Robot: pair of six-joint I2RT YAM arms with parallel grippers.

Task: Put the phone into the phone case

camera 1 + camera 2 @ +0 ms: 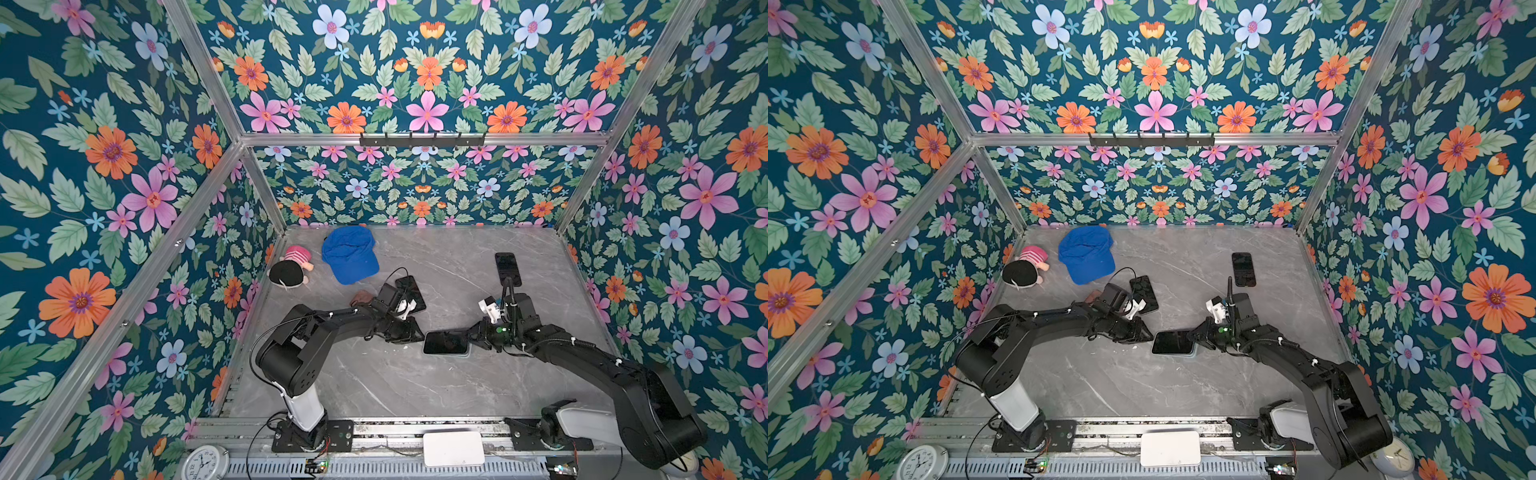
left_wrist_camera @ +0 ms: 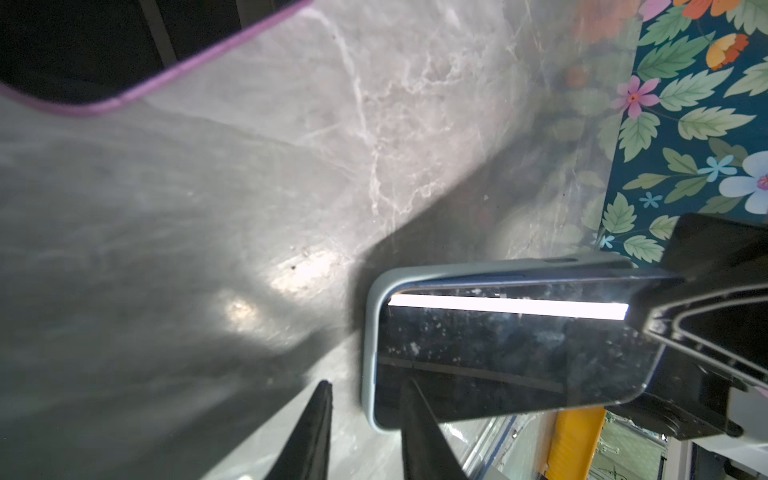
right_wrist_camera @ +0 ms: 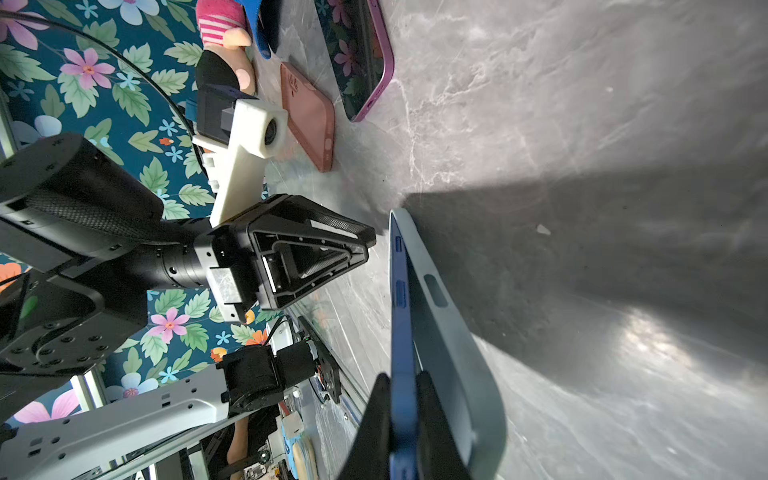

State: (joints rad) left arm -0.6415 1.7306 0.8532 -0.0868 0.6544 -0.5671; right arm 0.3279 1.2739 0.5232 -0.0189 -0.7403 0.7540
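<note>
A blue phone (image 1: 444, 343) with a dark screen lies mid-table in both top views, over a pale grey-blue phone case (image 3: 449, 353). My right gripper (image 3: 403, 376) is shut on the phone's near end, with the blue edge between its fingers. At that end the case hangs away from the phone, and at the far end the two meet. My left gripper (image 2: 368, 384) points at the far end with its fingers a little apart. One finger is over the screen (image 2: 498, 353) and the other beside the case rim (image 2: 370, 332). I cannot tell whether they touch.
A purple-edged phone (image 1: 411, 293) lies partly under my left wrist, with a pink case (image 3: 309, 116) beside it. A black phone (image 1: 508, 269) rests at the back right. A blue cap (image 1: 349, 259) and a plush doll (image 1: 291, 268) sit at the back left.
</note>
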